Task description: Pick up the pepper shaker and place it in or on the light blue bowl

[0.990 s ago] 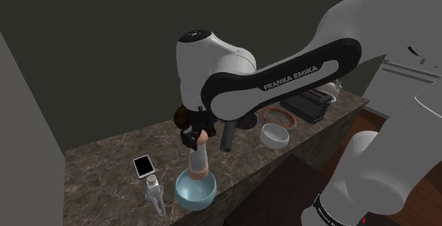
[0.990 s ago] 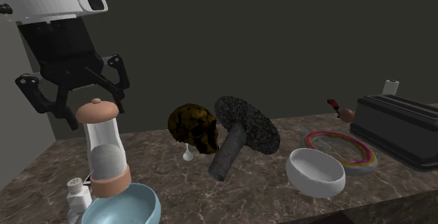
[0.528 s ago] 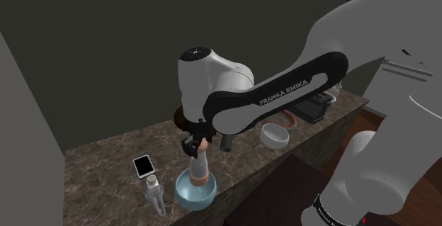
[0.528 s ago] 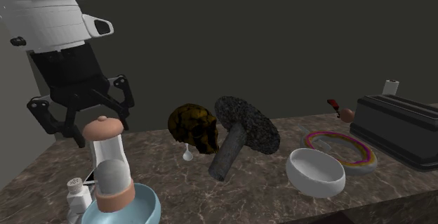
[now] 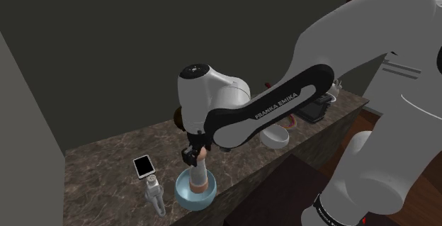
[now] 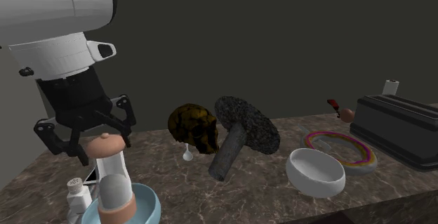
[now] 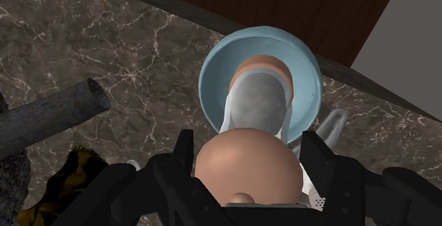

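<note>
In the shoulder view the white arm reaches down over a dark marble counter, and the black gripper pinches the brown cap of the pepper shaker. The shaker leans a little, its lower end inside the light blue bowl at the counter's near edge. Just to the shoulder view's left of the bowl stands a small white shaker, with a phone lying behind it. A white bowl sits further to the right. In the second exterior view the gripper clasps the shaker's rounded cap from both sides. The pepper shaker stands nearly upright with its brown base sunk behind the rim of the light blue bowl. The small white shaker is just beside the bowl on that view's left. To the right lie a dark mushroom-shaped object, the white bowl, a rainbow-rimmed plate and a black toaster. In the wrist view the gripper has one finger pressed on each side of the cap. The pepper shaker points down into the middle of the light blue bowl; whether its base touches the bowl's floor cannot be told.
</note>
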